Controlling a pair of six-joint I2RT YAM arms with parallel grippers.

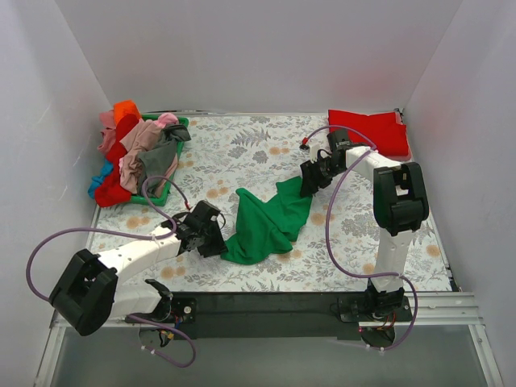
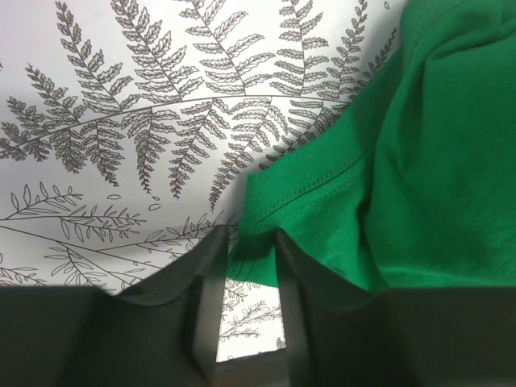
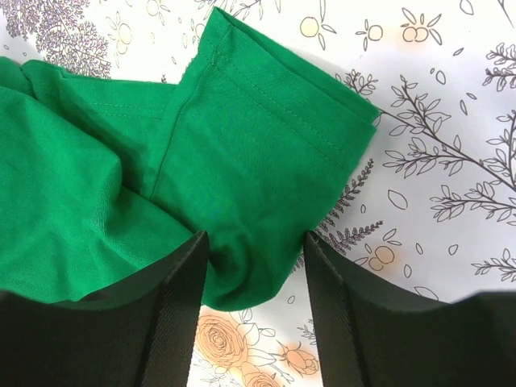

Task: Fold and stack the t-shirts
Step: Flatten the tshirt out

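Nearest to us, the left gripper [image 1: 218,235] sits low on the counter's grey-white floral-print cloth [image 1: 242,153], at the near left edge of the bright green cotton t-shirt [image 1: 266,222]. Its fingers stand narrowly apart with a stitched hem corner between them. We cannot tell whether they pinch it. The shirt lies crumpled in a diagonal band across the middle of the cloth. At its far right end the right gripper [image 1: 309,184] straddles a sleeve, its fingers well apart and the fabric bunched between them. Further back on the left, a green plastic basket [image 1: 184,125] holds a loose heap of t-shirts [image 1: 129,157] in red, orange, pink, grey and blue. In the far right corner rests a folded red t-shirt [image 1: 367,129].
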